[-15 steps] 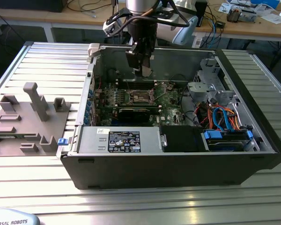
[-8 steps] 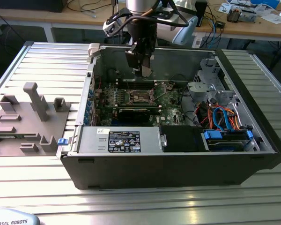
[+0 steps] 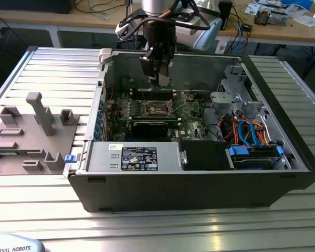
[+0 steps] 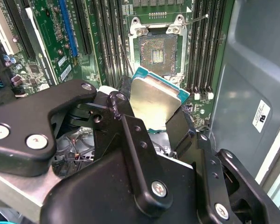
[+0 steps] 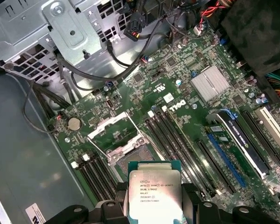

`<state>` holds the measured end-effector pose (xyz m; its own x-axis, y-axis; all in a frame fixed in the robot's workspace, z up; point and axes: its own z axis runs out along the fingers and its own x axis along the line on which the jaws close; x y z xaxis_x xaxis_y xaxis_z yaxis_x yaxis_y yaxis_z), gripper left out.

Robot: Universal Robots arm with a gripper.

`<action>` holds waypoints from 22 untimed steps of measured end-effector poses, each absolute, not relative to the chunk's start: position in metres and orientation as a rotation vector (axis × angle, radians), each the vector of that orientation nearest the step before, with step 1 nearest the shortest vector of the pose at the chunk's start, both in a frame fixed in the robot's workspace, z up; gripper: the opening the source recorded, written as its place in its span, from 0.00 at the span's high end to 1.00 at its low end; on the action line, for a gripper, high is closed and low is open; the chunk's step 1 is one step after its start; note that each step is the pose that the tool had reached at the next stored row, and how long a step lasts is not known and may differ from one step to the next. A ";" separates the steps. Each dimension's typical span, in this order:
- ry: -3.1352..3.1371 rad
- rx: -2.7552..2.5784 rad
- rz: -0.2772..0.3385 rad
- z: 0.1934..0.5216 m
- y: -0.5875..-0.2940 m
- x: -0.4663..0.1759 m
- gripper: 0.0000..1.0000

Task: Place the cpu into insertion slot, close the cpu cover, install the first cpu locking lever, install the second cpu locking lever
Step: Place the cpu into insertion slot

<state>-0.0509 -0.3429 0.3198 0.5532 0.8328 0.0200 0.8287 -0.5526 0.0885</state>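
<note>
Cpu (image 4: 156, 100) sits clamped by its edges between the 2 fingers of the end effector (image 4: 151, 112), tilted with its dull silver top showing in both wrist views. It is held clear of the green motherboard (image 4: 51, 42), near the insertion slot (image 4: 158, 52) but not in it, and the slot's field of contacts lies uncovered. In the exterior view the end effector (image 3: 160, 79) reaches down into the open computer case (image 3: 199, 184), which lies on its side on the ribbed metal counter (image 3: 147, 226), and hangs above the insertion slot (image 3: 158, 108).
</note>
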 end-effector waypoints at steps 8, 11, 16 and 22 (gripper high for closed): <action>1.411 2.728 0.090 0.320 -0.343 -0.051 0.46; 1.396 2.735 0.089 0.320 -0.343 -0.051 0.46; 1.376 2.744 0.089 0.319 -0.343 -0.051 0.46; 1.351 2.756 0.088 0.319 -0.343 -0.051 0.46</action>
<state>-0.0509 -0.3429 0.3192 0.6116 0.7909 0.0201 0.7869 -0.6107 0.0885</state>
